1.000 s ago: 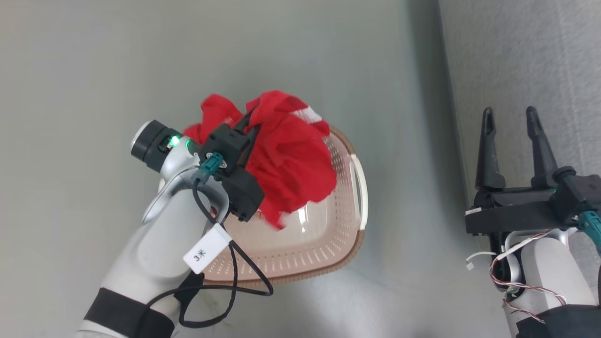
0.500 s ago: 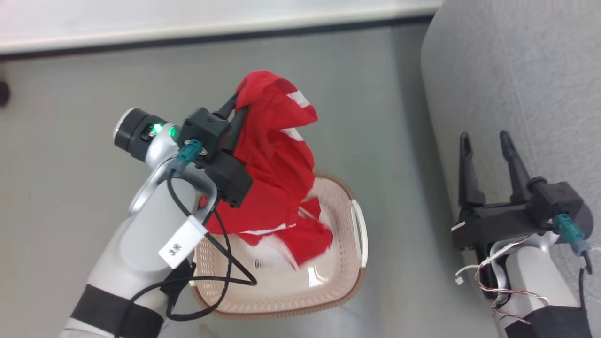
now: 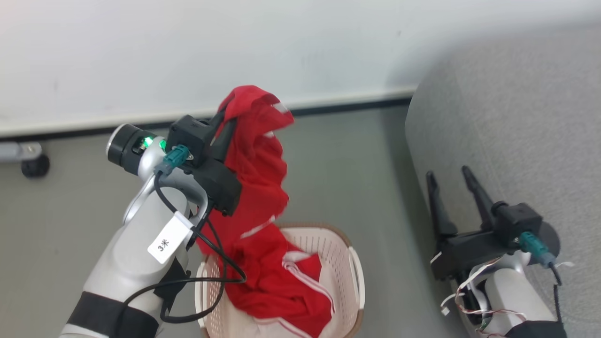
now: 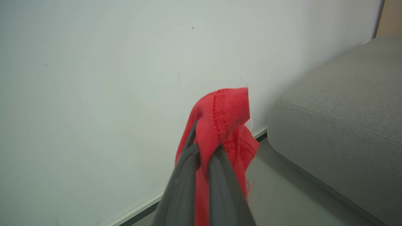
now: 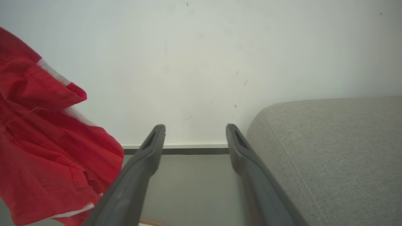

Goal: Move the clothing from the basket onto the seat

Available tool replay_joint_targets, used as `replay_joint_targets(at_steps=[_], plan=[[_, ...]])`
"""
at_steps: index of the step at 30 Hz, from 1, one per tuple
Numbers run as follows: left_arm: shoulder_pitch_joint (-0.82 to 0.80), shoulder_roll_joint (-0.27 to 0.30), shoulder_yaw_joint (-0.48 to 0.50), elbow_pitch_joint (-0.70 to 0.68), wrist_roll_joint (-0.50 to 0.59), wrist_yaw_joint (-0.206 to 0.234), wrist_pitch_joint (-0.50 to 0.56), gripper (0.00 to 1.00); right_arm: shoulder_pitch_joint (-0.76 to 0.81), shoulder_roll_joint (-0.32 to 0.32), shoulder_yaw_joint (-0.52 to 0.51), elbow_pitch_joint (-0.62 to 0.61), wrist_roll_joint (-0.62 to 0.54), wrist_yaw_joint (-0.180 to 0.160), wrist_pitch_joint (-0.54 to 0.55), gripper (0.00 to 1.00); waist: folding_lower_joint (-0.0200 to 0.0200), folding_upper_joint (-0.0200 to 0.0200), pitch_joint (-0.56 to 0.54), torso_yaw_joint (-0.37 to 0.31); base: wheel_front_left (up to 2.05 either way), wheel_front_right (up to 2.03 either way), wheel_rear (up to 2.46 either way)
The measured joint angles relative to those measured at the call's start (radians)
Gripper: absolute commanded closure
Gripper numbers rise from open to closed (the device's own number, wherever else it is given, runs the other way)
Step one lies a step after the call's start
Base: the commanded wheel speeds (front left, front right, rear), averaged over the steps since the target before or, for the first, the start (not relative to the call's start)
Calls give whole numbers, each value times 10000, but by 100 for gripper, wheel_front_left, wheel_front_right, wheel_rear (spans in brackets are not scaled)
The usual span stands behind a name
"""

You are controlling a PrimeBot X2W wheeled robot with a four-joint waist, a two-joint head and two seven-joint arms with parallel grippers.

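My left gripper (image 3: 225,119) is shut on the red clothing (image 3: 256,188), a bright garment with white stripe trim that hangs from the fingers down toward the basket. In the left wrist view the gripper (image 4: 204,150) pinches a stitched fold of the clothing (image 4: 227,111). The cream perforated basket (image 3: 345,265) with a brown rim sits on the floor below, with another red garment bunched inside it. My right gripper (image 3: 448,185) stands open beside the grey seat (image 3: 516,131); in its own view the gripper (image 5: 194,133) holds nothing, with the clothing (image 5: 47,141) to its left and the seat (image 5: 329,150) to its right.
A white wall (image 3: 235,51) with a dark baseboard runs across the back. A dark caster wheel (image 3: 34,165) sits at the far left by the wall. Grey floor (image 3: 338,173) lies between the basket and the seat.
The head camera has tilted up, so the wall has come into view. My left gripper has lifted the clothing higher out of the basket, and the garment now hangs stretched out.
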Motion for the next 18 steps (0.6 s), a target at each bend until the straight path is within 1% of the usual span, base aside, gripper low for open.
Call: replay_joint_targets(at_steps=[6,11,18], plan=[[108,-36,-207,71,-265,0,12,100,-1,6,508,518,-31,314,2,0,0,0,-896,-42,0,0,0],[205,-148,-420,-127,-472,0,174,100,-103,27,1285,754,-31,560,2,0,1,0,-1554,-66,0,0,0],[218,-324,-761,-435,-608,0,504,100,-412,54,2851,1172,-12,648,2,0,1,0,-2184,-62,0,0,0]])
